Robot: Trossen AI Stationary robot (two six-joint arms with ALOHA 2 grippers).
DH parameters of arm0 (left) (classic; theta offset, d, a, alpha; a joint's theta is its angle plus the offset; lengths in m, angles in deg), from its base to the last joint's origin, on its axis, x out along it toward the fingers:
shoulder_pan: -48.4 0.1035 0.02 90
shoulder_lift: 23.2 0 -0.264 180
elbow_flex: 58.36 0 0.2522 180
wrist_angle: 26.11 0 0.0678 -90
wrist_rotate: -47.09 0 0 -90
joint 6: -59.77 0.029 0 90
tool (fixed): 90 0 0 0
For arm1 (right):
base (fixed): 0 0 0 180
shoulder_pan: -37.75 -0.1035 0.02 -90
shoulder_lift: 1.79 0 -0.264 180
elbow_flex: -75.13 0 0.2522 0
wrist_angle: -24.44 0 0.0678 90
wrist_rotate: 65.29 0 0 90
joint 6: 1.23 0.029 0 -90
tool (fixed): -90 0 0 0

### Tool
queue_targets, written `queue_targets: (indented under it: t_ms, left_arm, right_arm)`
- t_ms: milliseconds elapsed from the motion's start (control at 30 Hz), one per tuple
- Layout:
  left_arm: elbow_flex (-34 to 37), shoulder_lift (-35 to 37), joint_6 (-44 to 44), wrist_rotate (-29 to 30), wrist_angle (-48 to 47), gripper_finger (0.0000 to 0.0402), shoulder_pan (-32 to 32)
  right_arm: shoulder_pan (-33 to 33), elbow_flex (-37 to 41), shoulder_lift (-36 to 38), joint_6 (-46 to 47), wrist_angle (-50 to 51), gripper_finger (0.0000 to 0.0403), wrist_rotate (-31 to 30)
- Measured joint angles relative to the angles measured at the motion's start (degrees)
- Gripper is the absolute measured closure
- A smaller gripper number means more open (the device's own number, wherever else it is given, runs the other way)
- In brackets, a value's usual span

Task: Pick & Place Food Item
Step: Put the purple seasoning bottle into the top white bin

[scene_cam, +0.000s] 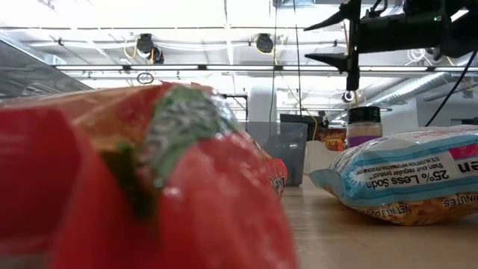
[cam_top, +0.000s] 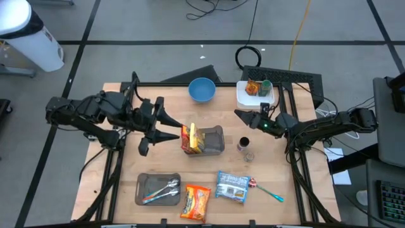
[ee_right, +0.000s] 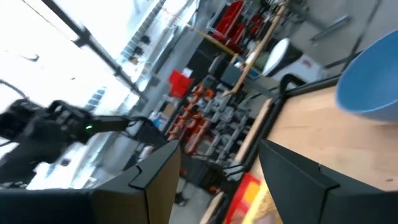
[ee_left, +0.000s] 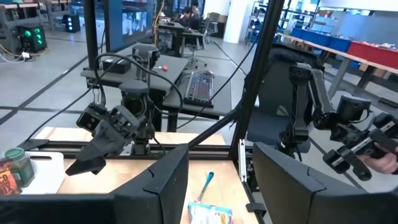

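Observation:
A yellow and red food packet (cam_top: 192,139) stands upright in a grey bin (cam_top: 215,142) at mid-table. My left gripper (cam_top: 180,131) is just left of the bin, pointing level toward the table's right edge, open and holding nothing (ee_left: 221,186). My right gripper (cam_top: 243,117) hovers right of the bin, open and holding nothing (ee_right: 217,180), pointing toward the table's left edge. It also shows high up in the low view (scene_cam: 317,42). An orange packet (cam_top: 196,201) and a blue-white packet (cam_top: 232,187) lie flat near the front edge.
A blue bowl (cam_top: 202,90) and a white board with a jar and an orange packet sit at the far edge. A spice jar (cam_top: 243,144) and a small glass (cam_top: 249,155) stand right of the bin. A grey tray with cutlery (cam_top: 158,189) and a teal-handled spoon (cam_top: 266,189) lie near the front.

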Motion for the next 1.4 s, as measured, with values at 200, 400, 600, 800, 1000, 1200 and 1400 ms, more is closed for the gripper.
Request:
queue_targets:
  t_ms: [200,400,600,800,1000,1200,1400]
  left_arm:
    - [0.0,0.0,0.0,0.0,0.0,0.0217,0.0]
    - [0.0,0.0,0.0,0.0,0.0,0.0217,0.0]
    - [0.0,0.0,-0.1,0.0,0.0,0.0217,0.0]
    - [0.0,0.0,-0.1,0.0,0.0,0.0217,0.0]
    - [0.0,0.0,-0.1,0.0,0.0,0.0218,0.0]
    - [0.0,0.0,-0.1,0.0,0.0,0.0218,0.0]
    - [0.0,0.0,-0.1,0.0,0.0,0.0217,0.0]
  right_arm:
    - [0.0,0.0,0.0,0.0,-0.7,0.0190,5.2]
    - [0.0,0.0,0.0,0.3,-1.0,0.0190,12.0]
    - [-0.1,0.0,0.0,0.3,-1.7,0.0190,12.1]
    - [-0.1,0.0,0.0,0.3,-2.2,0.0190,12.0]
    - [-0.1,0.0,0.0,0.3,-2.4,0.0190,12.0]
    - [1.1,-0.1,0.6,-6.9,-6.0,0.0190,22.0]
    - [0.7,-4.3,5.6,-17.6,6.3,0.0197,28.6]
